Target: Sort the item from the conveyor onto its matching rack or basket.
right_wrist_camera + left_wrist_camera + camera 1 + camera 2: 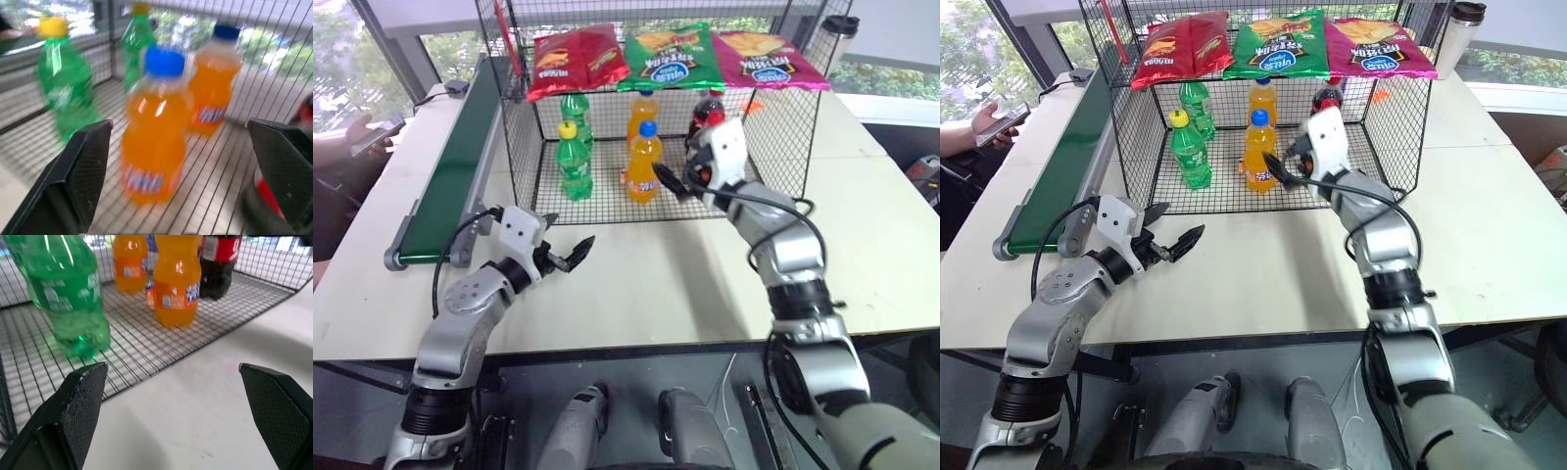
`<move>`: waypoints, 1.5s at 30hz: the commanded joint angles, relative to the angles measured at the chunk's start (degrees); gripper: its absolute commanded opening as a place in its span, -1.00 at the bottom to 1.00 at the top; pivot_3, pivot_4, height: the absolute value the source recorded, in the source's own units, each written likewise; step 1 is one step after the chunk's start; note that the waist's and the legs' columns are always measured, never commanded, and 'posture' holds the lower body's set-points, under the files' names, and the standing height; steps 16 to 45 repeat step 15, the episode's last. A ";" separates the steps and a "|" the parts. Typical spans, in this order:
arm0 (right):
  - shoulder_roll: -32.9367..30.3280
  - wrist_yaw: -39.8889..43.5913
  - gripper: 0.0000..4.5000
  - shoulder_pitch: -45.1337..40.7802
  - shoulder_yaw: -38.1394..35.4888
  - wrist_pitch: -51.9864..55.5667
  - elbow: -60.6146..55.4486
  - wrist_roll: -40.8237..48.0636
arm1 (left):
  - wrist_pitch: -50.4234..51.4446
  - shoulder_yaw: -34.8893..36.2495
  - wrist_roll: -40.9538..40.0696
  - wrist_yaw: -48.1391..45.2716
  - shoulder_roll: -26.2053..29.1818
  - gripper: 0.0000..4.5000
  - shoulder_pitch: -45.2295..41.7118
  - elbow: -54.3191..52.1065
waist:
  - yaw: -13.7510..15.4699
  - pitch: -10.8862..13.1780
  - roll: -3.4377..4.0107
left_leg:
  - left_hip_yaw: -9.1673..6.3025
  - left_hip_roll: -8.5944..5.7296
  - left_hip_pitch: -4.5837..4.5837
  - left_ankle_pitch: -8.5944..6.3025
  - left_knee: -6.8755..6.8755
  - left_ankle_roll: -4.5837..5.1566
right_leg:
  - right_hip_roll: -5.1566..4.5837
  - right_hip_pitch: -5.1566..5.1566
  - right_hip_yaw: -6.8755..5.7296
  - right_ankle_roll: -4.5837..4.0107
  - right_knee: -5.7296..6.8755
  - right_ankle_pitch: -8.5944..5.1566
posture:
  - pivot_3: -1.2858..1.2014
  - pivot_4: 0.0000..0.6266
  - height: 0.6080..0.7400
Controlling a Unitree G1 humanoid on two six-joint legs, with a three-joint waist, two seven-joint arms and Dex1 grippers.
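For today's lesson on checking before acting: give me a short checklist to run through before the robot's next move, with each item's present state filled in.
1. Front orange soda bottle upright on the cage floor: ok.
2. Right gripper open, off the bottle: ok.
3. Left gripper open, holding nothing: ok.
4. Conveyor belt free of items: ok on the visible stretch.
5. Green bottles upright: ok.
6. Cola bottle upright: ok.
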 commanded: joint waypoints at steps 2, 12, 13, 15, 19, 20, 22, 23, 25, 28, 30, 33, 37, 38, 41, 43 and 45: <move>-3.43 7.41 0.98 10.08 2.30 9.39 -14.94 7.52 | -0.11 0.68 -0.56 -0.47 0.40 1.00 -0.58 -0.51 | -0.09 0.00 0.01 | 0.02 0.02 0.00 0.00 0.00 0.00 | -0.01 -0.01 0.00 -0.05 0.00 -0.03 | 0.03 -0.52 0.98; -7.16 9.43 0.98 18.52 0.51 12.52 -18.18 10.49 | -0.27 0.28 -0.49 -1.39 0.31 1.00 0.24 1.49 | 0.15 0.00 0.01 | 0.04 0.03 0.04 -0.08 0.08 -0.12 | -0.06 0.11 0.00 -0.23 -0.06 -0.10 | 0.03 -0.52 0.98; -7.38 9.45 0.98 18.60 0.59 12.40 -18.30 10.45 | -0.64 0.14 -0.41 -1.65 0.31 1.00 0.40 1.66 | 0.15 0.00 0.01 | 0.04 0.03 0.04 -0.08 0.08 -0.13 | -0.06 0.11 0.00 -0.23 -0.07 -0.09 | 0.03 -0.52 0.98; -7.56 9.46 0.98 18.62 0.66 12.27 -18.35 10.45 | -1.10 -0.01 -0.29 -1.98 0.30 1.00 0.53 1.93 | 0.14 0.00 0.00 | 0.05 0.03 0.04 -0.08 0.08 -0.12 | -0.06 0.11 0.00 -0.23 -0.08 -0.09 | 0.03 -0.52 0.98; -7.56 9.46 0.98 18.62 0.66 12.27 -18.35 10.45 | -1.10 -0.01 -0.29 -1.98 0.30 1.00 0.53 1.93 | 0.14 0.00 0.00 | 0.05 0.03 0.04 -0.08 0.08 -0.12 | -0.06 0.11 0.00 -0.23 -0.08 -0.09 | 0.03 -0.52 0.98; -7.56 9.46 0.98 18.62 0.66 12.27 -18.35 10.45 | -1.10 -0.01 -0.29 -1.98 0.30 1.00 0.53 1.93 | 0.14 0.00 0.00 | 0.05 0.03 0.04 -0.08 0.08 -0.12 | -0.06 0.11 0.00 -0.23 -0.08 -0.09 | 0.03 -0.52 0.98; -7.56 9.46 0.98 18.62 0.66 12.27 -18.35 10.45 | -1.10 -0.01 -0.29 -1.98 0.30 1.00 0.53 1.93 | 0.14 0.00 0.00 | 0.05 0.03 0.04 -0.08 0.08 -0.12 | -0.06 0.11 0.00 -0.23 -0.08 -0.09 | 0.03 -0.52 0.98; -7.56 9.46 0.98 18.62 0.66 12.27 -18.35 10.45 | -1.10 -0.01 -0.29 -1.98 0.30 1.00 0.53 1.93 | 0.14 0.00 0.00 | 0.05 0.03 0.04 -0.08 0.08 -0.12 | -0.06 0.11 0.00 -0.23 -0.08 -0.09 | 0.03 -0.52 0.98; -7.56 9.46 0.98 18.62 0.66 12.27 -18.35 10.45 | -1.10 -0.01 -0.29 -1.98 0.30 1.00 0.53 1.93 | 0.14 0.00 0.00 | 0.05 0.03 0.04 -0.08 0.08 -0.12 | -0.06 0.11 0.00 -0.23 -0.08 -0.09 | 0.03 -0.52 0.98; -7.56 9.46 0.98 18.62 0.66 12.27 -18.35 10.45 | -1.10 -0.01 -0.29 -1.98 0.30 1.00 0.53 1.93 | 0.14 0.00 0.00 | 0.05 0.03 0.04 -0.08 0.08 -0.12 | -0.06 0.11 0.00 -0.23 -0.08 -0.09 | 0.03 -0.52 0.98; -7.56 9.46 0.98 18.62 0.66 12.27 -18.35 10.45 | -1.10 -0.01 -0.29 -1.98 0.30 1.00 0.53 1.93 | 0.14 0.00 0.00 | 0.05 0.03 0.04 -0.08 0.08 -0.12 | -0.06 0.11 0.00 -0.23 -0.08 -0.09 | 0.03 -0.52 0.98; -7.56 9.46 0.98 18.62 0.66 12.27 -18.35 10.45 | -1.10 -0.01 -0.29 -1.98 0.30 1.00 0.53 1.93 | 0.14 0.00 0.00 | 0.05 0.03 0.04 -0.08 0.08 -0.12 | -0.06 0.11 0.00 -0.23 -0.08 -0.09 | 0.03 -0.52 0.98; -7.56 9.46 0.98 18.62 0.66 12.27 -18.35 10.45 | -1.10 -0.01 -0.29 -1.98 0.30 1.00 0.53 1.93 | 0.14 0.00 0.00 | 0.05 0.03 0.04 -0.08 0.08 -0.12 | -0.06 0.11 0.00 -0.23 -0.08 -0.09 | 0.03 -0.52 0.98; -7.56 9.46 0.98 18.62 0.66 12.27 -18.35 10.45 | -1.10 -0.01 -0.29 -1.98 0.30 1.00 0.53 1.93 | 0.14 0.00 0.00 | 0.05 0.03 0.04 -0.08 0.08 -0.12 | -0.06 0.11 0.00 -0.23 -0.08 -0.09 | 0.03 -0.52 0.98; -7.56 9.46 0.98 18.62 0.66 12.27 -18.35 10.45 | -1.10 -0.01 -0.29 -1.98 0.30 1.00 0.53 1.93 | 0.14 0.00 0.00 | 0.05 0.03 0.04 -0.08 0.08 -0.12 | -0.06 0.11 0.00 -0.23 -0.08 -0.09 | 0.03 -0.52 0.98; -7.56 9.46 0.98 18.62 0.66 12.27 -18.35 10.45 | -1.10 -0.01 -0.29 -1.98 0.30 1.00 0.53 1.93 | 0.14 0.00 0.00 | 0.05 0.03 0.04 -0.08 0.08 -0.12 | -0.06 0.11 0.00 -0.23 -0.08 -0.09 | 0.03 -0.52 0.98; -7.56 9.46 0.98 18.62 0.66 12.27 -18.35 10.45 | -1.10 -0.01 -0.29 -1.98 0.30 1.00 0.53 1.93 | 0.14 0.00 0.00 | 0.05 0.03 0.04 -0.08 0.08 -0.12 | -0.06 0.11 0.00 -0.23 -0.08 -0.09 | 0.03 -0.52 0.98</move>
